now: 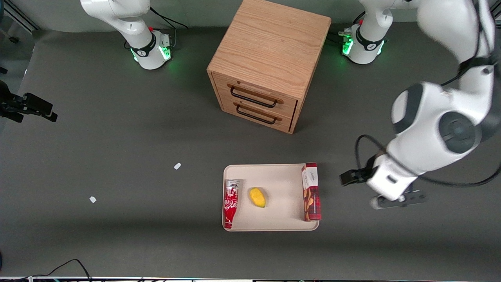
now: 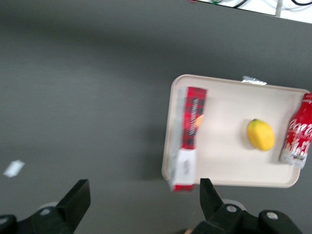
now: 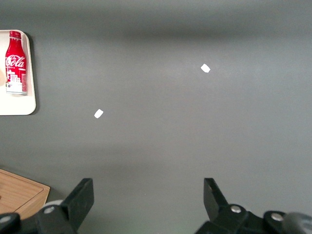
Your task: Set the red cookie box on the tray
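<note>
Now box (image 1: 311, 192) lies along tray (image 1: 282, 176) edge nearest working arm, one end over rim; tool (image 2: 141, 200) wide, empty, off to side, w/ nothing to hold

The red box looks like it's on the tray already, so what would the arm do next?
Probably just back away. The red cookie box already lies on the tray along its edge, and the gripper is open, empty and off to the side above the table, so nothing seems left to grasp.

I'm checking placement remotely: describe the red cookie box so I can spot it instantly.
Find the wooden drawer cabinet; nearer the camera lies the beige tray. The red cookie box lies along its edge toward the open gripper, which hovers beside the tray. Unlike the red soda bottle, it is a slim carton.
</note>
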{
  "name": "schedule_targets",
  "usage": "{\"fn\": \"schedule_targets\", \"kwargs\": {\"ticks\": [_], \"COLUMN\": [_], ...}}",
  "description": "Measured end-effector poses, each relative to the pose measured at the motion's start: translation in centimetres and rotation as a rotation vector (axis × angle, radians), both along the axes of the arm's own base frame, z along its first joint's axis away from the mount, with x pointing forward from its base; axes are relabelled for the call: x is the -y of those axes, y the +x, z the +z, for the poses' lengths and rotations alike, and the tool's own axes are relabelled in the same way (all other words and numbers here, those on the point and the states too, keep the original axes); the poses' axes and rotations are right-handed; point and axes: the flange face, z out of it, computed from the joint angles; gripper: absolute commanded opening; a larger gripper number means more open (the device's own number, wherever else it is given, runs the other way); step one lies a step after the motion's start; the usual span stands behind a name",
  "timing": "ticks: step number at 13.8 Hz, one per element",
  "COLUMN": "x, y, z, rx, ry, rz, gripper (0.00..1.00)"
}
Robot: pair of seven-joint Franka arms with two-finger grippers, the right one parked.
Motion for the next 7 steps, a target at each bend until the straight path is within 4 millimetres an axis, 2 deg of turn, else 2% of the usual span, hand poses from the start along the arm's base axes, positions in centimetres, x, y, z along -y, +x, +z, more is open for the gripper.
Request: {"fn": "schedule_targets", "kwargs": {"ticks": [4,7], "x": [-8.9,-13.7], "y": [-5.3,-9.8], "z": [4.1,6.8], "rx": [-0.023,-0.033], "ry": [0.048,0.074], "rz": [-0.088,-0.118], "gripper": [1.00,1.00]}}
